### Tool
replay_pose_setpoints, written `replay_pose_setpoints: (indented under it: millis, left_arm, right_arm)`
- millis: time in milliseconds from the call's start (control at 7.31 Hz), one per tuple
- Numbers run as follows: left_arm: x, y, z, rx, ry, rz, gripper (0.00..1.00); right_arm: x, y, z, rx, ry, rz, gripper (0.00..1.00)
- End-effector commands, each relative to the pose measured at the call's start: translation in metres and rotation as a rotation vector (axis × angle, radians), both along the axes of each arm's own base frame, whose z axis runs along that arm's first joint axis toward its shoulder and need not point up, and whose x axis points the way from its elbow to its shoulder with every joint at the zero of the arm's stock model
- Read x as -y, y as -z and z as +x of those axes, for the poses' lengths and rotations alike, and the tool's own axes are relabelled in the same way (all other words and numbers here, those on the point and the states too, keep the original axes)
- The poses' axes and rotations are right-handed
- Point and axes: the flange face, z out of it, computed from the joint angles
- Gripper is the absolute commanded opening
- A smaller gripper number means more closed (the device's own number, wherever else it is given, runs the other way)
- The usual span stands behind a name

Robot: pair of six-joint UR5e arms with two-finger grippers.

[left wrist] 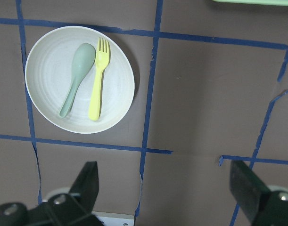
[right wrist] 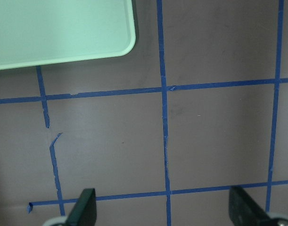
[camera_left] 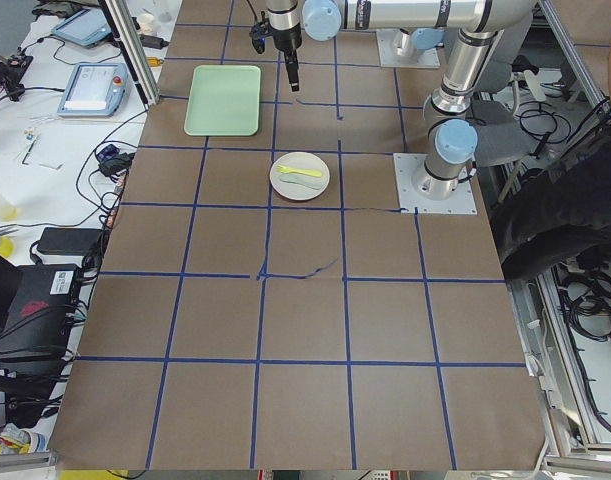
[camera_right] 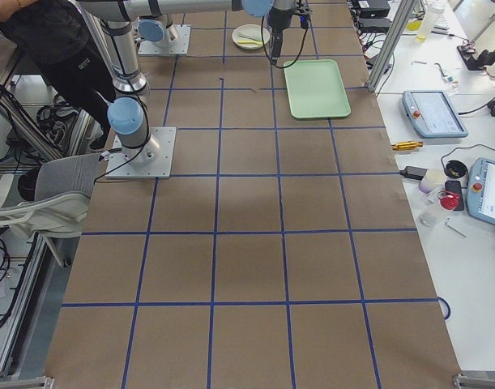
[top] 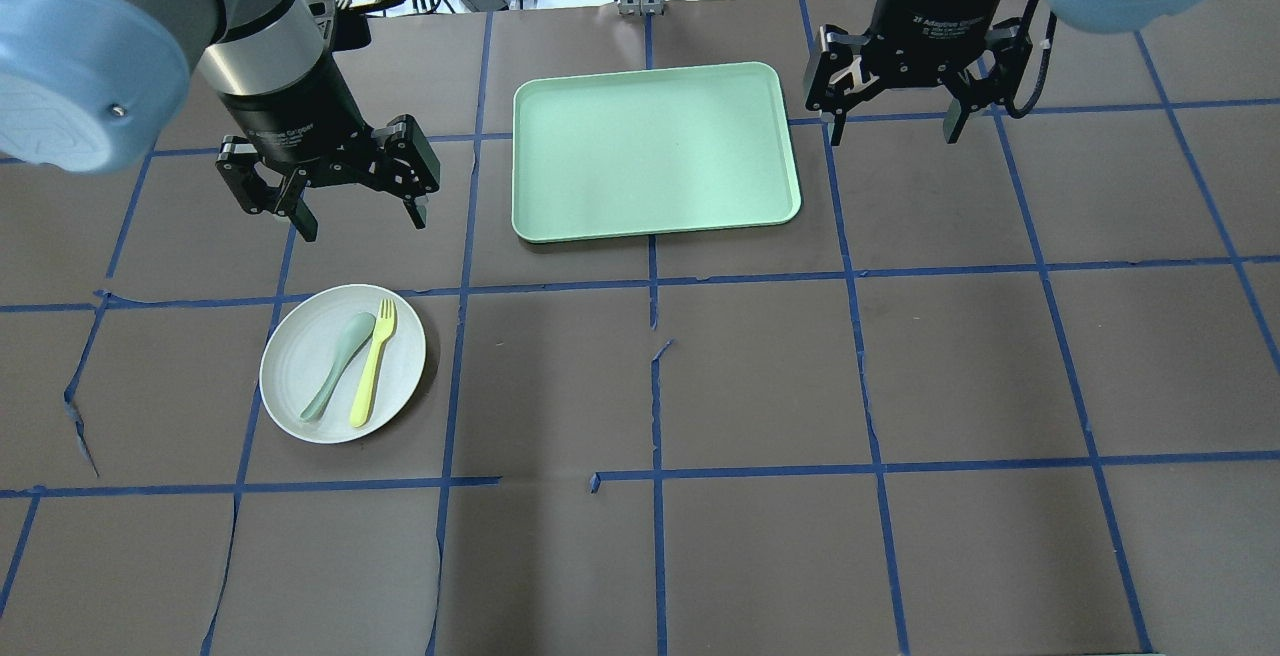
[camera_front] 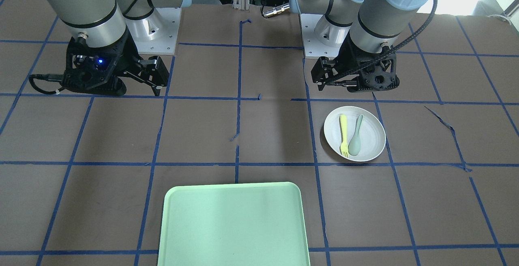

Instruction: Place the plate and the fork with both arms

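Note:
The off-white plate (top: 293,381) lies on the table's left side, with the pale yellow fork (top: 373,366) and a grey-green spoon (top: 338,364) side by side in it. My left gripper (top: 360,224) hangs open and empty just beyond the plate, above the table. In the left wrist view the plate (left wrist: 118,87), the fork (left wrist: 97,80) and the spoon (left wrist: 77,77) show at the upper left, away from the open gripper (left wrist: 167,188). My right gripper (top: 893,136) is open and empty to the right of the tray.
A mint-green rectangular tray (top: 655,151) lies at the far middle of the table; its corner shows in the right wrist view (right wrist: 63,28). Blue tape lines grid the brown table cover. Both arm bases stand at the robot's edge of the table.

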Motion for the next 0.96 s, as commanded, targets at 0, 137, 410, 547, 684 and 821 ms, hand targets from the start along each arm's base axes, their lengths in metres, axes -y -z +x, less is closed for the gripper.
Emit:
replay_pose_setpoints:
  millis: [0,137,410,547,684,821]
  left_arm:
    - [0.000,0.000,0.000,-0.009,-0.004,0.001,1.00]
    - [0.000,0.000,0.000,-0.005,-0.002,0.001,1.00]
    - [0.002,0.002,0.001,-0.005,0.000,0.001,1.00]
    - [0.005,-0.001,0.005,-0.004,0.006,-0.018,1.00]
    - [0.014,0.007,0.028,-0.009,-0.032,-0.032,1.00]
    - [0.019,0.018,0.068,-0.020,-0.003,-0.039,1.00]
  right_arm:
    - [-0.004,-0.001,0.002,0.001,-0.004,0.013,1.00]
    - [-0.006,-0.005,0.003,0.001,-0.006,0.007,1.00]
    - [-0.006,-0.005,0.004,0.012,-0.005,0.003,1.00]
    - [-0.003,0.000,0.003,0.010,-0.005,0.012,1.00]
    - [0.001,0.004,0.003,0.012,-0.005,0.014,1.00]
    - [0.000,0.004,0.003,0.010,-0.005,0.016,1.00]
